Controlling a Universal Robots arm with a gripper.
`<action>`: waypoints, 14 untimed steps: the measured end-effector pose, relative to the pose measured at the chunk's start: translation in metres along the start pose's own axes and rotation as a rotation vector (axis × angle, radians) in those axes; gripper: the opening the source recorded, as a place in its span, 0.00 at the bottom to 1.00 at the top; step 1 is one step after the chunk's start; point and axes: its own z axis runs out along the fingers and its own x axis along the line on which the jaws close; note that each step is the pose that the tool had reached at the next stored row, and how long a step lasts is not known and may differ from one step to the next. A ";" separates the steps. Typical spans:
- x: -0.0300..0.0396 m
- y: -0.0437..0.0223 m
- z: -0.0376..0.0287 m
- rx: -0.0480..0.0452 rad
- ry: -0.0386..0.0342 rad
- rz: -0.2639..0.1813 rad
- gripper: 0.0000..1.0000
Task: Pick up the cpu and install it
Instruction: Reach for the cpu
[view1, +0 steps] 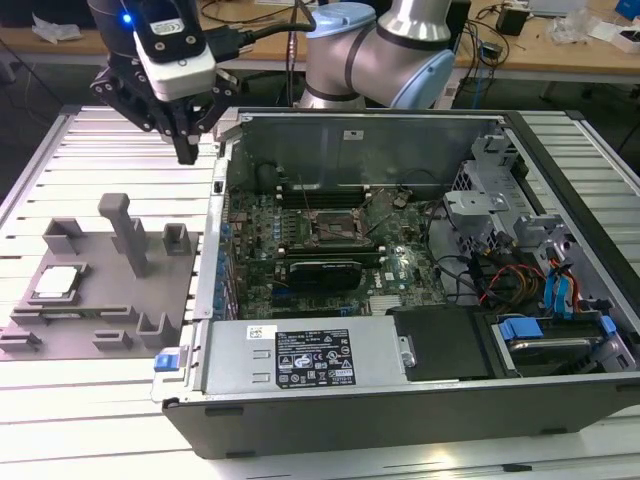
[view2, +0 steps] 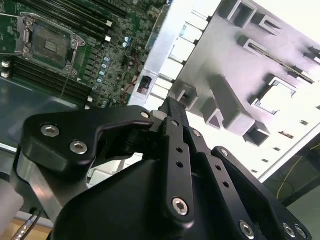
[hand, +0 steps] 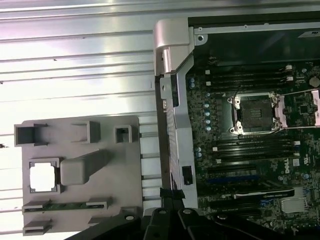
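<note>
**Cpu not yet picked up, socket waiting empty**

The cpu (view1: 57, 283) lay flat in a square pocket of the grey holder (view1: 110, 310), silvery top up, with nothing touching it. It sat well below the gripper (view1: 187, 152) and off to the side away from the computer case (view1: 400, 410). The first wrist view showed it as a bright square (hand: 42, 177) seated in that pocket.

The gripper hung above the slatted counter (view1: 90, 150), over the gap between the holder's far edge and the case's corner. Its fingers were drawn together to a narrow point and held nothing.

On the gripper's other side, inside the case, the socket (view1: 335, 222) looked bare, and its metal frame seemed swung open in the first wrist view (hand: 250, 115).

By my reading, no part of the task was done: both the pick-up and the seating remained.
</note>
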 end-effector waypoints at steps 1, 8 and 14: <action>0.0024 -0.0002 0.0000 0.0000 0.0000 0.000 0.11; 0.0164 -0.0012 -0.0001 0.0000 0.0000 0.000 0.11; 0.0266 -0.0020 0.0001 0.0000 0.0000 0.000 0.11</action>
